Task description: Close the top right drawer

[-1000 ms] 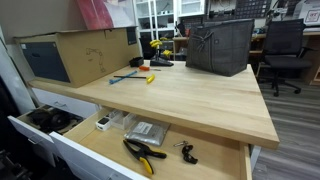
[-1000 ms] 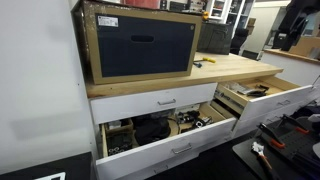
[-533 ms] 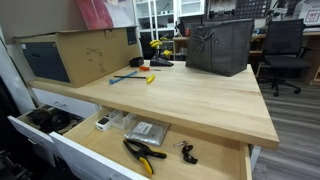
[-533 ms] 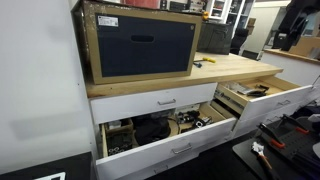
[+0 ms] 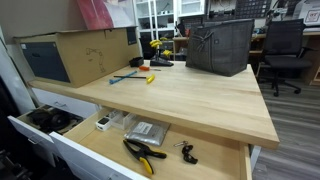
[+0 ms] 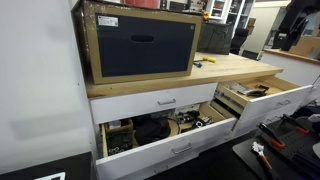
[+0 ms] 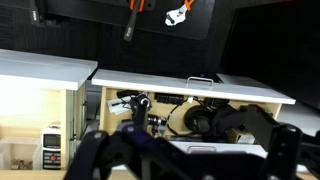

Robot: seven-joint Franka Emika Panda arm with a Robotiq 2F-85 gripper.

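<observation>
The top right drawer (image 5: 160,142) stands pulled out under the wooden tabletop. It has a pale wood inside and holds yellow-handled pliers (image 5: 143,153) and small items. In an exterior view its white front with a small silver handle (image 6: 268,101) juts out at the right. In the wrist view a pale wood compartment (image 7: 35,130) shows at the left edge, probably this drawer. My gripper (image 7: 190,162) shows at the upper right of an exterior view and in the wrist view, low in the frame and blurred. Its dark fingers (image 7: 95,150) are spread wide and hold nothing. It points almost straight down from above the drawers' height.
A narrower open drawer of dark clutter (image 5: 45,120) sits beside it and shows in the wrist view (image 7: 190,115). A cardboard box (image 6: 140,42), a dark bin (image 5: 218,45) and small tools lie on the tabletop (image 5: 190,100). Tools lie on a dark board in front of the drawers (image 6: 268,142).
</observation>
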